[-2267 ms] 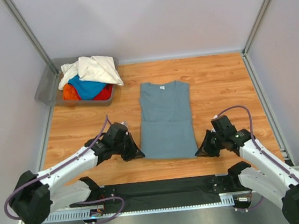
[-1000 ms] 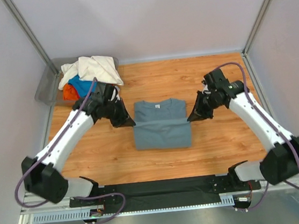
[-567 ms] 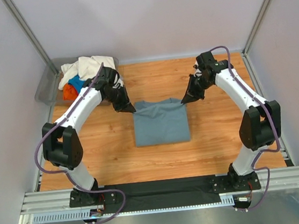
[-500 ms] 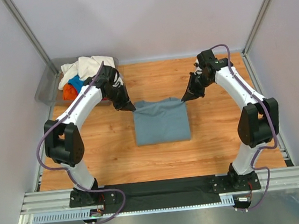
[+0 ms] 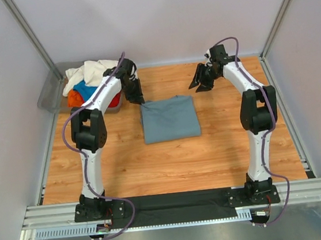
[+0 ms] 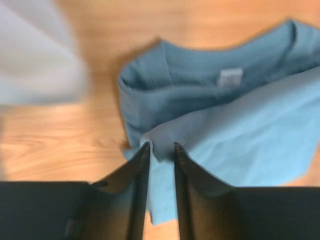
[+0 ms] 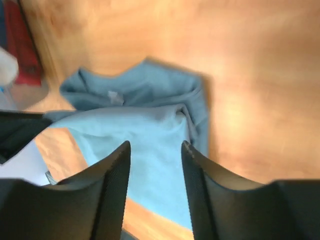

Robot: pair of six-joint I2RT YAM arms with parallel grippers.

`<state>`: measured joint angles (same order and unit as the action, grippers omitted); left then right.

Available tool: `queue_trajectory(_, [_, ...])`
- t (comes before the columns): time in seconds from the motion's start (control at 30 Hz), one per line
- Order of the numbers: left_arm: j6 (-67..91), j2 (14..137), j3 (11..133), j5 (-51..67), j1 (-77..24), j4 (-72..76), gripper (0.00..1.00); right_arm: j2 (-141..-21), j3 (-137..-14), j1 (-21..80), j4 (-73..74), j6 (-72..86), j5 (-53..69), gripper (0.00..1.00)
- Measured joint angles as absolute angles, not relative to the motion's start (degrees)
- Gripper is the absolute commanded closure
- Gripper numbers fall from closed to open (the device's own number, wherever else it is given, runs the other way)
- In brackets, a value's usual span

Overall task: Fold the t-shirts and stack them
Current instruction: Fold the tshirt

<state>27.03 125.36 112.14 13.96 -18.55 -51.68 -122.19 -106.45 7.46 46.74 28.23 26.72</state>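
**A:** How do the jaws stand?

**B:** The left gripper [image 6: 160, 147] has its fingers parted by a narrow slit, with a corner of the grey-blue shirt [image 6: 240, 130] right at the tips. I can't tell whether the cloth is touching them. The right gripper [image 7: 156, 145] is plainly open and holds nothing. In the overhead view it hangs over bare wood, just off the shirt's upper right corner.

**A:** And where is the shirt?

**B:** It lies folded into a neat block in the upper middle of the table [image 5: 227, 147], with the neck label [image 6: 231, 77] showing under the top layer.

**A:** How will it handle?

**B:** I'd judge it light, limp and not fragile. The layers will slide and sag if lifted by one point. It is best pinched at two corners of one edge, through every layer, and kept taut between the arms.

**A:** What's around it?

**B:** Smooth wood-grain board, so cloth should drag easily. At upper left, a grey bin [image 5: 50, 96] holds a cream-white shirt [image 5: 101, 71], a blue shirt [image 5: 87, 90], an orange shirt and a red shirt [image 5: 72, 99], all heaped unfolded. Pale walls close in three sides, and there's room on the wood below and to the right of the folded block.
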Motion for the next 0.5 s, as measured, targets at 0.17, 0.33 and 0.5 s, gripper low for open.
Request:
queue_trajectory(0.17, [21.8, 125.6, 115.28, 1.48, -17.5, -52.77, 0.36, -134.1, -123.59, 3.99, 47.42, 26.33, 27.16, 0.36])
queue_trajectory(0.33, [19.03, 116.9, 110.61, -0.54, -16.43, -51.72, 0.34, -123.63, -109.12, 2.61, 45.6, 23.49, 25.61, 0.32])
queue_trajectory(0.5, [19.38, 102.35, 98.08, 7.31, -17.34, -47.24, 0.35, -113.99, -96.23, 5.34, 42.33, 24.1, 28.16, 0.26])
